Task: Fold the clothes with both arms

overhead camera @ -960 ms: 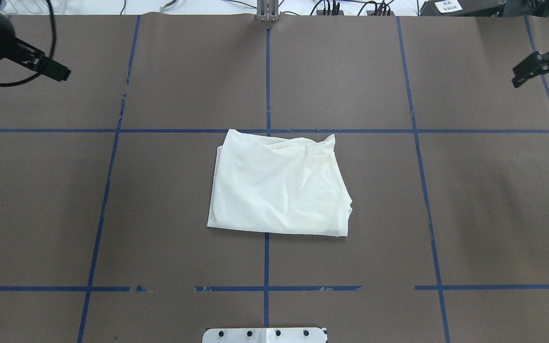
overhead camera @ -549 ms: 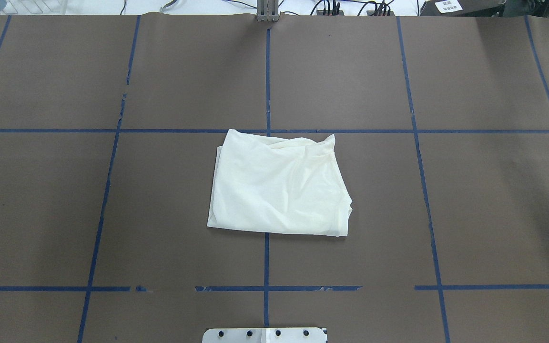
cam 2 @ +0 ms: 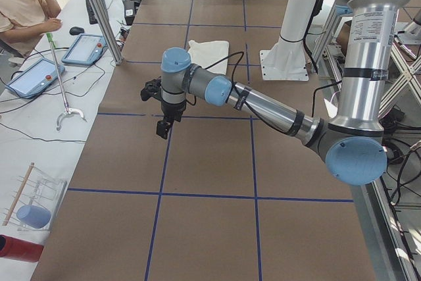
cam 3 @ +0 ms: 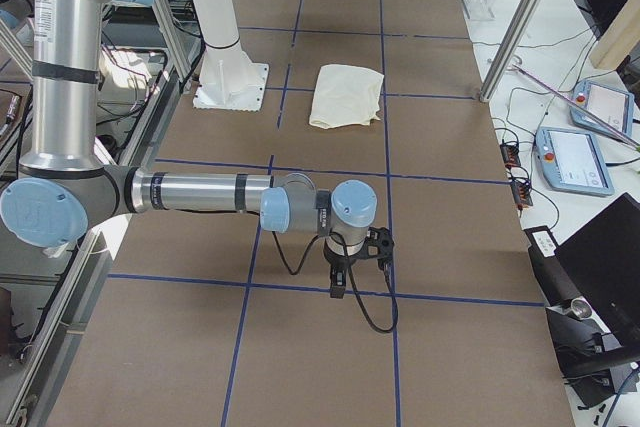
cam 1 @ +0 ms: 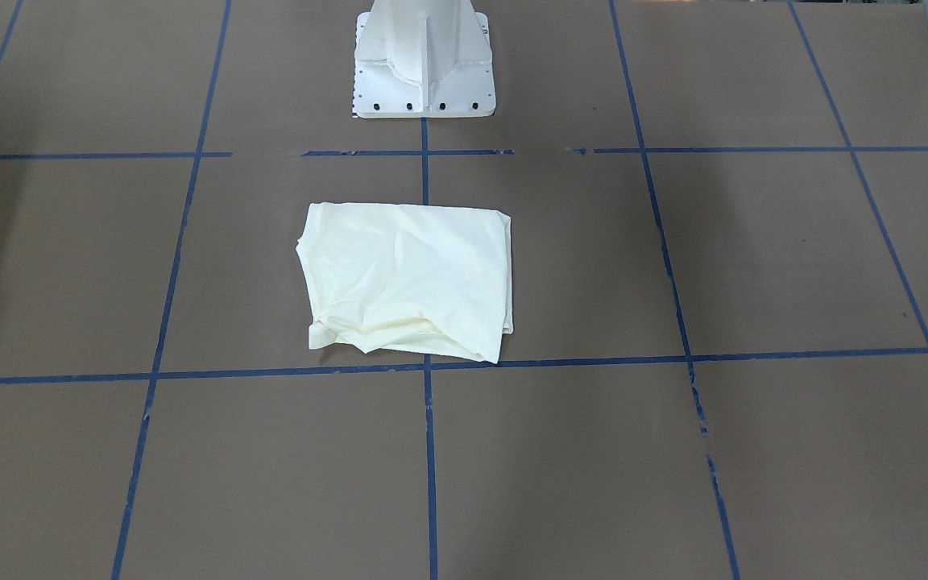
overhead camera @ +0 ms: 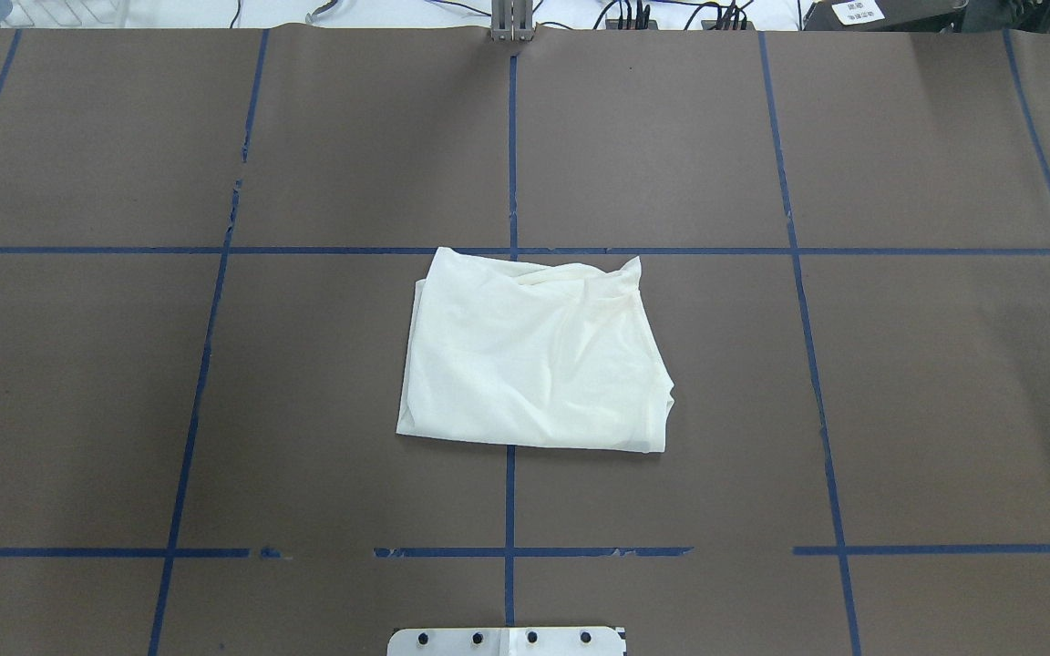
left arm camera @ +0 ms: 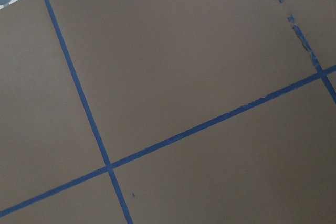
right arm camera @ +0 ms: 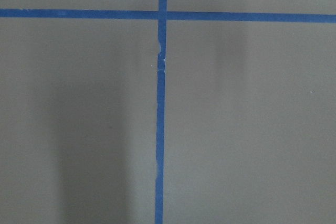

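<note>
1. A second ago both claws showed in the top corners of the view from above. Now they have gone out of that view. The shirt [overhead camera: 534,355] has not moved.
2. The shirt lies folded in a rough square near the middle of the table [overhead camera: 944,410]. Its plain cream side is up. It lies across the middle one of the blue tape lines [overhead camera: 509,510]. The edge farthest from the white base [cam 1: 424,72] is wrinkled.
3. Nothing touches the shirt. Both claws are well apart from it.
4. The left arm [cam 2: 263,106] reaches out low over the table on the robot's left side. The left claw [cam 2: 162,131] points down above the brown top. Only a bit of it shows at the edge of the front view, so I cannot tell if its fingers are apart or together.
5. The right arm [cam 3: 200,192] reaches out the same way on the other side. The right claw [cam 3: 337,290] points down near a blue line. I cannot tell if its fingers are apart or together.
6. Both wrist cameras see mostly brown table and blue tape.
</note>
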Controlling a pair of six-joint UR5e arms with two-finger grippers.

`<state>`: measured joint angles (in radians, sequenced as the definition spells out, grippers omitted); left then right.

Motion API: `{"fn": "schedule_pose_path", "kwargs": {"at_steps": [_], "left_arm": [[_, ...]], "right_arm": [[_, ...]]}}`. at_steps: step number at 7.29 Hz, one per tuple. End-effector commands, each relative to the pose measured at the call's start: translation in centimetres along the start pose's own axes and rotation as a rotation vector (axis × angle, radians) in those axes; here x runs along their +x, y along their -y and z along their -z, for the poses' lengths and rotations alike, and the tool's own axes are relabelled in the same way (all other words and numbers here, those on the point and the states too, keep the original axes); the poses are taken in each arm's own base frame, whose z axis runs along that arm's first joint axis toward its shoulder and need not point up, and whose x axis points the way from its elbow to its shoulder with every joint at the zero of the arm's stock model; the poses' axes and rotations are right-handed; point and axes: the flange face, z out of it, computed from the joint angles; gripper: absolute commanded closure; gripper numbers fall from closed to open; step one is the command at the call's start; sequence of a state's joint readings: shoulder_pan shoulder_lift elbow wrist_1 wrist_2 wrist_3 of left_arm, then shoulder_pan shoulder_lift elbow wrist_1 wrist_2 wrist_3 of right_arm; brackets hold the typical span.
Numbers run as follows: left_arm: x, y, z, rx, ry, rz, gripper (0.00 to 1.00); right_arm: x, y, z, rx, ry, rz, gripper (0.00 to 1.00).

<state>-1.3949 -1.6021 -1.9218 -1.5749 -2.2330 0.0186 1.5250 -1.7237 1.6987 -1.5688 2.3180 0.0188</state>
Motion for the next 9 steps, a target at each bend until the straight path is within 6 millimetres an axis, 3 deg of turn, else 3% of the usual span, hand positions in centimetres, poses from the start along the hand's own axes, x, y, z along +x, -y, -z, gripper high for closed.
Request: {"fn": "schedule_pose_path", "kwargs": {"at_steps": [1, 2, 4, 5, 6, 8, 9], "left_arm": [[-1.9, -4.2, -0.8, 0.038, -0.004, 0.002, 0.00], [-2.4, -5.7, -1.5, 0.031, -0.039, 0.023, 0.00], [-5.8, -7.3, -1.8, 0.013, -0.035, 0.113, 0.00], [-7.0, -7.9, -2.8, -0.005, -0.037, 0.135, 0.00], [-8.4, -8.6, -2.5, 0.001, -0.028, 0.162, 0.00], [-9.5, -9.4, -3.1, -0.008, -0.071, 0.198, 0.00], [-9.6, -10.5, -2.8, 0.000, -0.122, 0.229, 0.00]], "right_arm": [[1.8, -2.3, 0.0, 0.045, 0.002, 0.010, 0.00], [1.5, -1.8, 0.4, 0.049, 0.001, 0.013, 0.00], [-0.2, 0.7, 1.5, 0.047, -0.013, 0.028, 0.00], [-1.1, 1.4, 1.4, 0.036, -0.033, 0.044, 0.00], [-1.9, 1.5, 1.7, 0.043, -0.036, 0.063, 0.00], [-5.9, 1.7, 4.5, 0.029, -0.042, 0.082, 0.00], [-6.9, 2.1, 5.4, 0.018, -0.046, 0.076, 0.00]]}}
